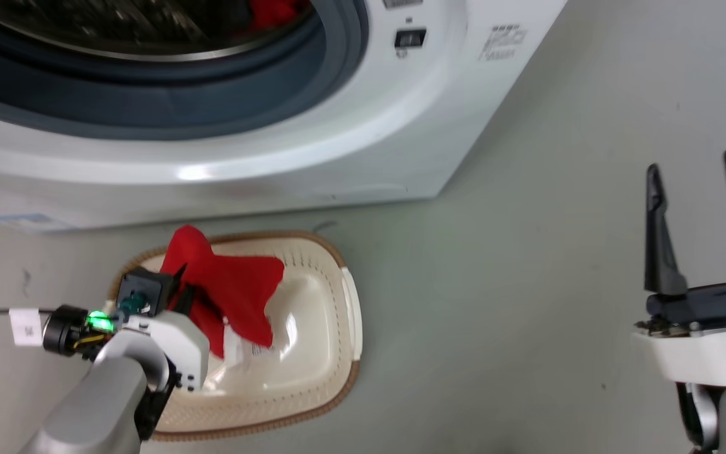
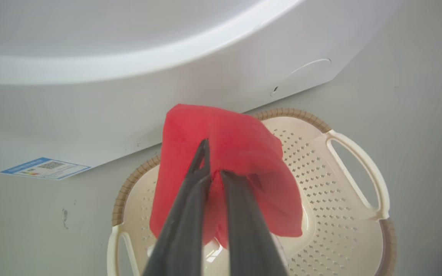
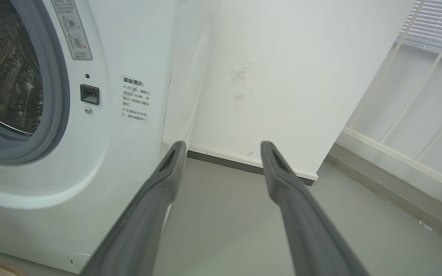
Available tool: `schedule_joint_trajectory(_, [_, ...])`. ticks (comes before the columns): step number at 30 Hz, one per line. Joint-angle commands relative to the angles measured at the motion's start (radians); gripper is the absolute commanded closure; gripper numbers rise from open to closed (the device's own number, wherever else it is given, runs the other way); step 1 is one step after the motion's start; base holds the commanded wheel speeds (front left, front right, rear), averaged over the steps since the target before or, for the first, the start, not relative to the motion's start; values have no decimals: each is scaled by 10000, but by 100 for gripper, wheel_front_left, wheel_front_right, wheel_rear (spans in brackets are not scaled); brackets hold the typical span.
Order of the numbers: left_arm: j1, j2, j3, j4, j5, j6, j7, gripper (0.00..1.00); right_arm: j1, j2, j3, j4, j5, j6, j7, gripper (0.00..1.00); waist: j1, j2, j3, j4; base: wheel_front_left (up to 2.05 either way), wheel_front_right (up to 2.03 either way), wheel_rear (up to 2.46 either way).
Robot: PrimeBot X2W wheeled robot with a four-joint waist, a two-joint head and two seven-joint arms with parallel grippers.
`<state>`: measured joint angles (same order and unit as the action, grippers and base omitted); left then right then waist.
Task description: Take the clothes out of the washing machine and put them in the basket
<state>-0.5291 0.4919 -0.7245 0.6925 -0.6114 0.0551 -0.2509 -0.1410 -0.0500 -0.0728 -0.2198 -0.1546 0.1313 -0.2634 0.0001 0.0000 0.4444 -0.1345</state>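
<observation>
— Head view?
— Left gripper clamped on a red garment, hanging into the basket before the washing machine. More red cloth inside the drum. Right gripper spread wide, empty.
— Left wrist view?
— Fingers pinched into that garment, above the basket.
— Right wrist view?
— Parted, aimed beside the machine.
— Step?
— Probably dropping the first piece. Next: letting go, then reaching into the drum.

basket on floor, before washing machine | garment over basket, in left claw | second garment in drum
</observation>
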Motion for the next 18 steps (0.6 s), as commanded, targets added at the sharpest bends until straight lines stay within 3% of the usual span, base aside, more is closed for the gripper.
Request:
schedule_joint_trajectory(1, [-207, -57, 21, 41, -1, -47, -72, 100, -128, -7, -34, -57, 99, -10, -21, 0, -1, 0, 709, -195, 0, 0, 0])
schedule_joint_trajectory(9, [-1807, -737, -77, 2420, 318, -757, -138, 100, -481, -4, 66, -386, 193, -10, -21, 0, -1, 0, 2407, -415, 0, 0, 0])
schedule_joint_trajectory(18, [-3195, -1277, -257, 4667, 488, -1156, -100, 100, -1086, -2, 225, -732, 101, -10, -21, 0, -1, 0, 3397, -753, 0, 0, 0])
